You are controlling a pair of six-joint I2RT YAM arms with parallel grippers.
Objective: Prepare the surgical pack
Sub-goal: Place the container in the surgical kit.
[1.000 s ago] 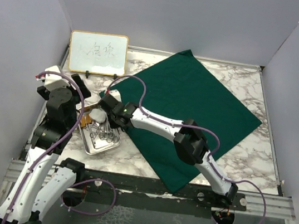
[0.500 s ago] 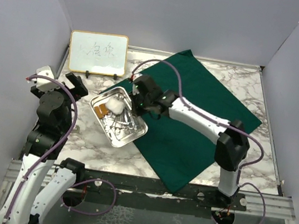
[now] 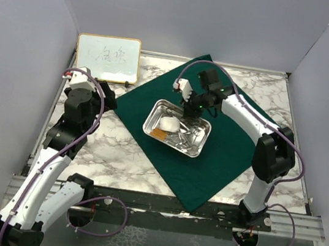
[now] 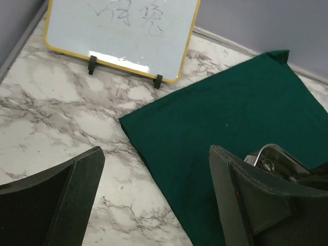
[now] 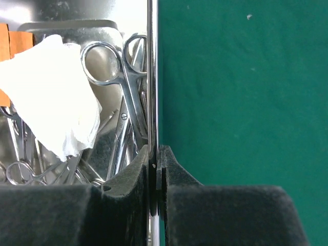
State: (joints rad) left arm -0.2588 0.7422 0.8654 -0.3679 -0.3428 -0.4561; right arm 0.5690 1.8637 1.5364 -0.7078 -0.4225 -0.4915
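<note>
The dark green drape (image 3: 227, 117) lies spread flat as a diamond on the marble table. A small steel tray (image 3: 151, 116) hangs above its middle, holding silver instruments (image 3: 188, 139) and white gauze (image 3: 169, 124). My right gripper (image 3: 190, 110) is shut on the tray's far rim. In the right wrist view the jaws pinch that thin rim (image 5: 152, 77), with scissors (image 5: 123, 87) and gauze (image 5: 48, 97) just inside. My left gripper (image 3: 107, 97) hangs open and empty by the drape's left corner. From its wrist view the drape's edge (image 4: 154, 133) lies between the fingers (image 4: 69, 197).
A wood-framed whiteboard (image 3: 107, 58) stands at the back left, close behind my left gripper. Grey walls enclose the table on three sides. Bare marble (image 3: 116, 153) lies left of the drape and at the far right corner (image 3: 268, 89).
My right gripper carried the tray from the marble at the left to above the drape's middle. My left arm swung toward the drape's left corner.
</note>
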